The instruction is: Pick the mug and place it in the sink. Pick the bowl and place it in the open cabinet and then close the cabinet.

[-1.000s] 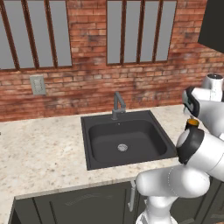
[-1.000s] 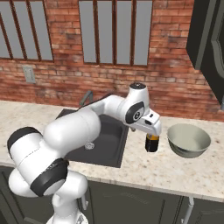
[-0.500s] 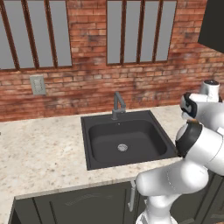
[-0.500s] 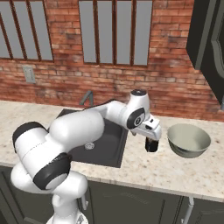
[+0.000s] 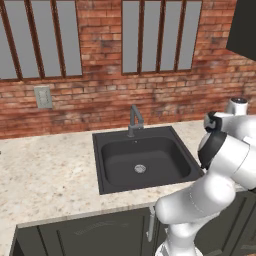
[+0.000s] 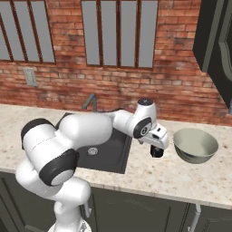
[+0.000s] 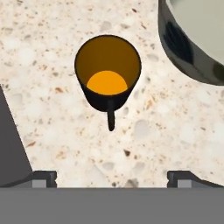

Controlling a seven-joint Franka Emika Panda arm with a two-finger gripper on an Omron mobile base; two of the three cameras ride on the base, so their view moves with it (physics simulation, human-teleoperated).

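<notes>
The black mug (image 7: 107, 74) with its orange inside stands upright on the speckled counter, handle pointing toward the hand. My gripper (image 7: 112, 178) hangs short of it, on its handle side, open, with the mug still ahead of the fingertips and nothing held. From the right base view the gripper (image 6: 157, 147) sits low near the mug (image 6: 157, 155), which it mostly hides. The pale grey-green bowl (image 6: 195, 145) rests just right of the mug, and its rim (image 7: 192, 43) shows close by. The black sink (image 6: 102, 147) lies to the left. The dark cabinet (image 6: 213, 41) hangs at the upper right with its door swung open.
A grey faucet (image 5: 134, 119) stands behind the sink (image 5: 142, 160), with a brick wall and windows beyond. A wall outlet (image 5: 43, 97) is at the left. The sink's dark edge (image 7: 11, 144) lies close to the mug. Lower cabinet doors (image 5: 100, 235) run under the counter.
The hand has come down toward the mug and now sits much closer to it. The jaws have stayed wide. Mug and bowl have not moved.
</notes>
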